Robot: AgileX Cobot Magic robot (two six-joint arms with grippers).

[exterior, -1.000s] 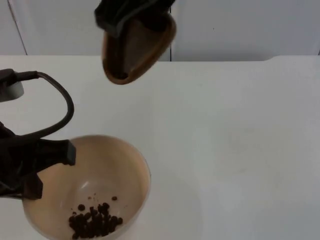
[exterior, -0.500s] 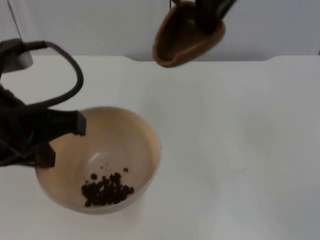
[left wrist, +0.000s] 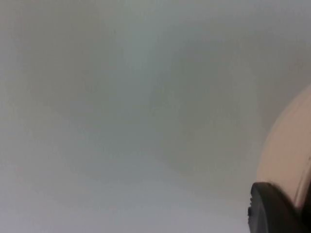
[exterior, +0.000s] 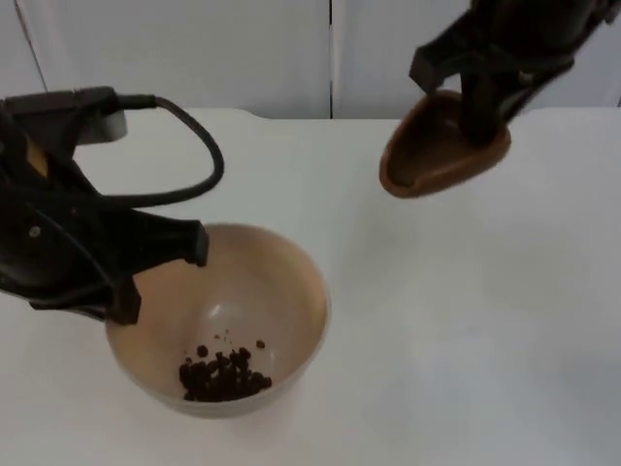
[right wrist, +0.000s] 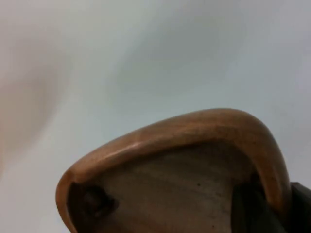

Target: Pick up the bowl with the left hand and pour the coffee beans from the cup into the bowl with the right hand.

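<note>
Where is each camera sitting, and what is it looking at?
Top view: fixed above, facing down at the table; left gripper on the bowl of coffee beans, right gripper holding the cup.
Left wrist view: on the left arm; bowl, black fingertip.
Right wrist view: on the right arm; cup.
Shared: bowl, cup.

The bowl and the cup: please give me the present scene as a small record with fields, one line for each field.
bowl: beige bowl, held at its rim by the left claw
bowl contents: coffee beans in a heap at the bottom
cup: brown wooden cup, held by the right claw, tilted with its mouth toward the bowl
cup contents: the right wrist view shows the inside almost bare, with one dark thing I cannot identify
cup versus bowl: apart, the cup off to the right side of the bowl, not above it
surface: white table
</note>
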